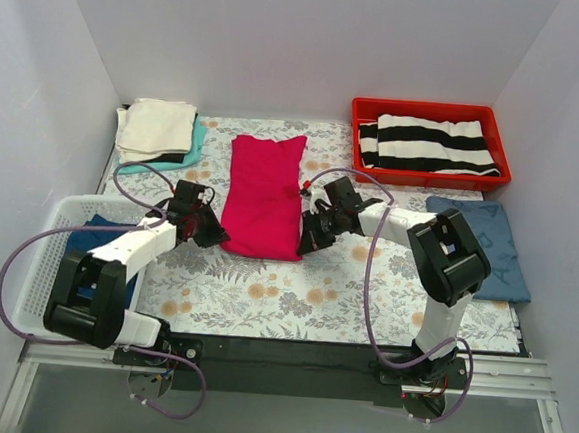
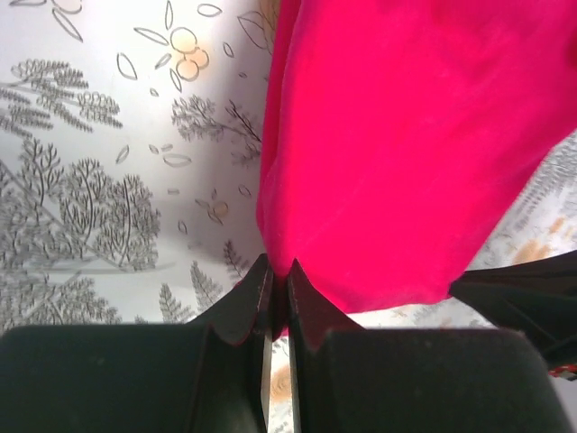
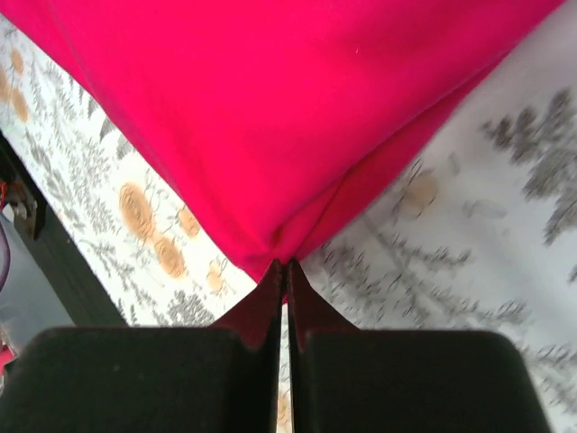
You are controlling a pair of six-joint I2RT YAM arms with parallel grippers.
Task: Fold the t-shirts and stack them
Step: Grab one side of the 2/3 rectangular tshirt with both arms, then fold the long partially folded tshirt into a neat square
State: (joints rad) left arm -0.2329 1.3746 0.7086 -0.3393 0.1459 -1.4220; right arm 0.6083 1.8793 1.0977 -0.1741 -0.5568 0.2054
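Note:
The crimson-red t-shirt lies as a long folded strip in the middle of the floral table. My left gripper is shut on its near left corner. My right gripper is shut on its near right corner. Both corners are lifted slightly off the cloth. A folded stack with the cream t-shirt on top, black and teal under it, sits at the back left. A navy-blue t-shirt lies in the white basket.
A red tray at the back right holds a black-and-white striped shirt. A blue-grey shirt lies at the right edge. The white basket stands at the left. Cables loop around both arms.

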